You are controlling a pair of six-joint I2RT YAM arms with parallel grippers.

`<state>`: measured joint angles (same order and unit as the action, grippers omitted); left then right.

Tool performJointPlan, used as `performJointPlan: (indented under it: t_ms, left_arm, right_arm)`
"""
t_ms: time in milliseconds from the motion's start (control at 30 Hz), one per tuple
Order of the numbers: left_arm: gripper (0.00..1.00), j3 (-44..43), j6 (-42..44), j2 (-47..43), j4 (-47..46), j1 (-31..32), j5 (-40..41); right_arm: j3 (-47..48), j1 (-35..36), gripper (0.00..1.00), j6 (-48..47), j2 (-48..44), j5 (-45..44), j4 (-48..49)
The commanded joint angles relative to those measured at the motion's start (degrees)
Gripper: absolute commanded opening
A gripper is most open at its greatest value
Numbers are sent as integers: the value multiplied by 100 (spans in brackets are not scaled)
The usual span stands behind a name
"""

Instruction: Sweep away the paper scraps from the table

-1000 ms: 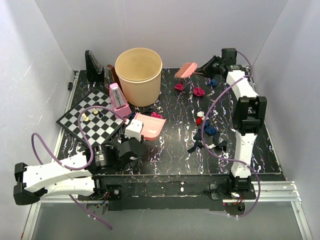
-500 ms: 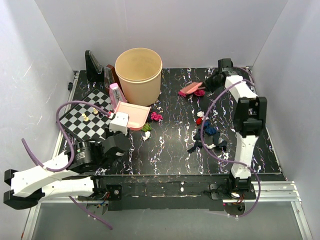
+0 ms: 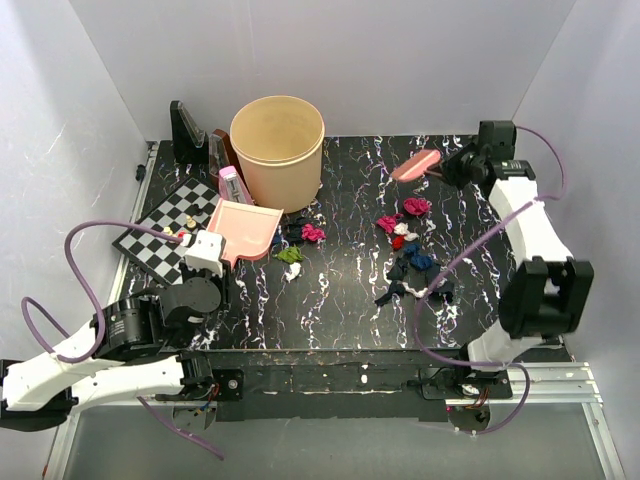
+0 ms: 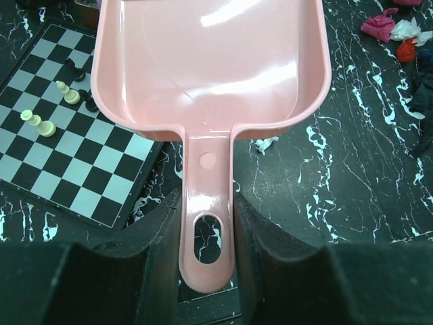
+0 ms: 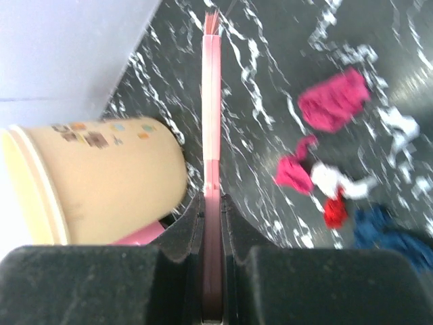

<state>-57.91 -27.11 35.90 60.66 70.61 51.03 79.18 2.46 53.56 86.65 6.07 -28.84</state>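
Left fingers [image 4: 157,237]: your left gripper [image 4: 206,227] is squeezed tight on the handle of the pink dustpan [image 4: 210,61], just beside the chessboard [image 4: 61,156].
Right fingers [image 5: 181,233]: your right gripper [image 5: 212,223] pinches the pink brush [image 5: 212,101], which sticks straight out from it.
Paper scraps [image 3: 410,240]: most lie in a bunch on the table [image 3: 340,300], near your brush and well apart from your dustpan. A few sit just beside the dustpan's mouth.
Tub [image 3: 277,150]: stands upright behind the dustpan.
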Motion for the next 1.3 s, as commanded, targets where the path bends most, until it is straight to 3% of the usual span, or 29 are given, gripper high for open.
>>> performJointPlan:
  t_ms: [0,133,200,333,500,567,700,1033,1133,1267]
  left_arm:
    - [0,280,188,-65,-388,-38,-5]
    - [0,368,224,92,-600,-38,-66]
    - [0,359,189,259,-582,-30,-145]
    - [0,316,180,602,-600,-30,-260]
    - [0,368,259,550,-705,-30,-374]
    - [0,377,259,471,-705,-30,-383]
    - [0,421,338,348,-784,-30,-435]
    - [0,386,365,453,-802,-38,-568]
    - [0,377,251,418,-697,-38,-515]
    - [0,412,163,146,-696,-39,-453]
  right_arm:
    - [756,-439,1,171,1202,746,1079]
    - [529,-641,1,795,2064,1563,3231]
    - [808,-764,1,1050,2573,1687,3587]
    - [1564,-905,1,1183,3444,1627,3606]
    - [2303,-975,1,1296,3956,854,1869]
    - [2051,-1002,1,1446,3746,598,1234]
    - [559,-1010,1,1675,2746,282,1152]
    - [-2774,-1002,1,1579,-31,1125,1723]
    - [-2996,-984,1,852,-779,1474,2267]
    - [-1979,-660,1,-484,-896,1801,1235]
